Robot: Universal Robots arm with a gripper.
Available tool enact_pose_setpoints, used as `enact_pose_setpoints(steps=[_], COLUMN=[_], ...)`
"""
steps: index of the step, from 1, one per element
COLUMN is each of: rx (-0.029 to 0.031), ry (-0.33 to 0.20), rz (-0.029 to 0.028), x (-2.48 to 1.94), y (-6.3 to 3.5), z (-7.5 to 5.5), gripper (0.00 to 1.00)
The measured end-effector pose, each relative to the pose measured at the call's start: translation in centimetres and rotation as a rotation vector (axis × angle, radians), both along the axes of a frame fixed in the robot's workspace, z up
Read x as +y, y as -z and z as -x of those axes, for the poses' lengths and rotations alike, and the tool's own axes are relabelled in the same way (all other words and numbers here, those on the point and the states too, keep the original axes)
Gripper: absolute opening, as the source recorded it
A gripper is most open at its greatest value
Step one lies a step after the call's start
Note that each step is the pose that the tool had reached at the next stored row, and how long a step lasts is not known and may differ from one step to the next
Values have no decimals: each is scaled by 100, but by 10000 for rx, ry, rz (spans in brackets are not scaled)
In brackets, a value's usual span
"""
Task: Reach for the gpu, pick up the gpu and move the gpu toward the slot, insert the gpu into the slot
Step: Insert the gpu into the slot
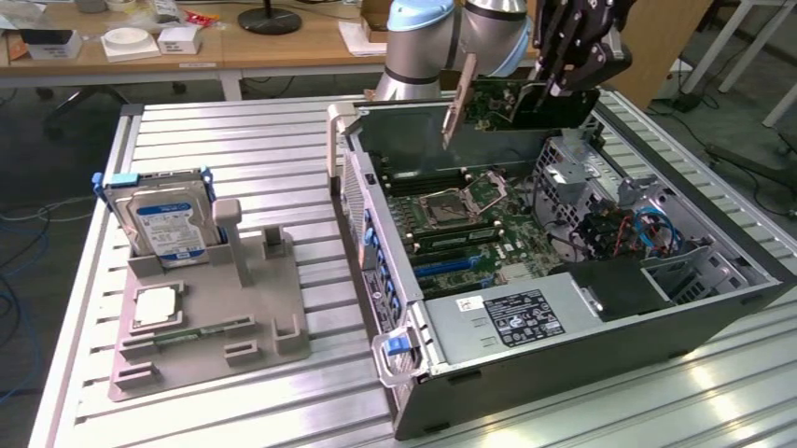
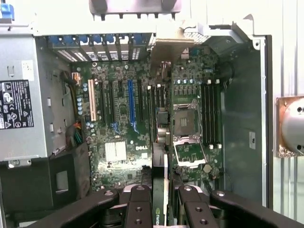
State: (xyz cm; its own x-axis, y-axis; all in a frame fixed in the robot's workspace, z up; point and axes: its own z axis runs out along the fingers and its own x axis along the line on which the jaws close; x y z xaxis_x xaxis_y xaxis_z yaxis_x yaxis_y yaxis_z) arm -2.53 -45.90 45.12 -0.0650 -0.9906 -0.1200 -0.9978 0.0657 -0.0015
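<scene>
Computer case (image 1: 697, 322) on table (image 1: 249, 149), holding motherboard (image 1: 468, 229); card (image 1: 498, 103) above it; tray (image 1: 205, 322) with hard drive (image 1: 160, 224) at the exterior view's left.

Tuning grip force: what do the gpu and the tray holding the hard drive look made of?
gpu: green circuit board, matte, with a pale, likely metal bracket at one end. Tray: dull grey-beige, moulded-looking, probably plastic or printed. Hard drive: silvery metal casing, blue-white label.

Green gpu (image 1: 505, 101), blue slot (image 2: 131, 99), blue-and-white labelled hard drive (image 1: 168, 229), grey case (image 1: 598, 359).
</scene>
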Motion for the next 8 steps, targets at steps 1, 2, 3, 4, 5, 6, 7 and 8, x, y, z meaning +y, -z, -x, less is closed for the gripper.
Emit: enact_pose_setpoints(steps=[1, 2, 3, 4, 5, 6, 7, 8], rx=[0, 1, 0, 0, 1, 3, 4, 6], ry=[-113, -208, -272, -310, -331, -344, -350, -351], rz=[0, 1, 2, 20, 59, 126, 206, 309], x=[0, 0, 0, -2, -3, -4, -4, -4], y=[7, 13, 19, 23, 26, 31, 35, 38], z=[1, 0, 0, 0, -1, -1, -1, 0], gripper=[26, 26, 26, 26, 26, 26, 26, 26])
